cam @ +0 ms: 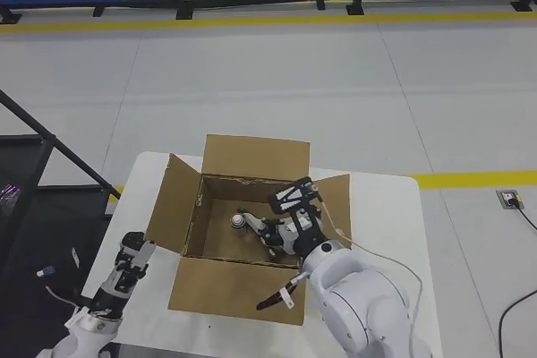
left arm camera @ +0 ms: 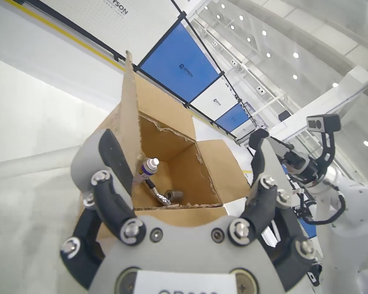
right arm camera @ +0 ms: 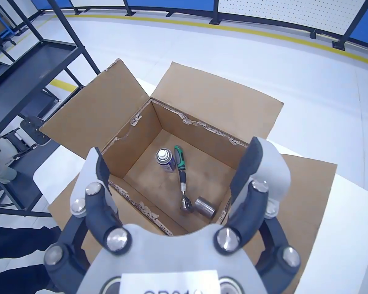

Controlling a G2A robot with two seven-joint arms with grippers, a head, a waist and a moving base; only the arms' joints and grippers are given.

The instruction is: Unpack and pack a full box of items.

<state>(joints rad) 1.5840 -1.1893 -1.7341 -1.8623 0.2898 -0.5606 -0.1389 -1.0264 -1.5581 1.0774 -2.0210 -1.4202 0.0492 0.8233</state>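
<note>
Brown corrugated cardboard box [right arm camera: 135, 145] sits open on the white round-cornered table [cam: 385, 224], its flaps folded outward and the torn inner edges ragged. The right gripper [right arm camera: 175, 149] hangs over the mouth, toward the near right corner. Its grey fingers with black rubbery pads are spread wide and hold nothing.

Three things rest below it on the box floor. A small spray can with a white cap and blue label [right arm camera: 165, 161] stands upright. A ratchet wrench with a green-and-black grip [right arm camera: 181, 175] lies flat just beside it. A short dull steel cylinder [right arm camera: 205, 206] lies on its side next to the ratchet's chrome head. Much of the floor around them is free, and the walls are plain and tall.

The left gripper [cam: 136, 251] is outside the box, low by the left flap, fingers likewise wide apart and empty. From its wrist, the flap's raw edge stands just beside one pad [left arm camera: 115, 157]; whether they touch I cannot tell. Off the table's left side stands a black metal rack [right arm camera: 33, 62].
</note>
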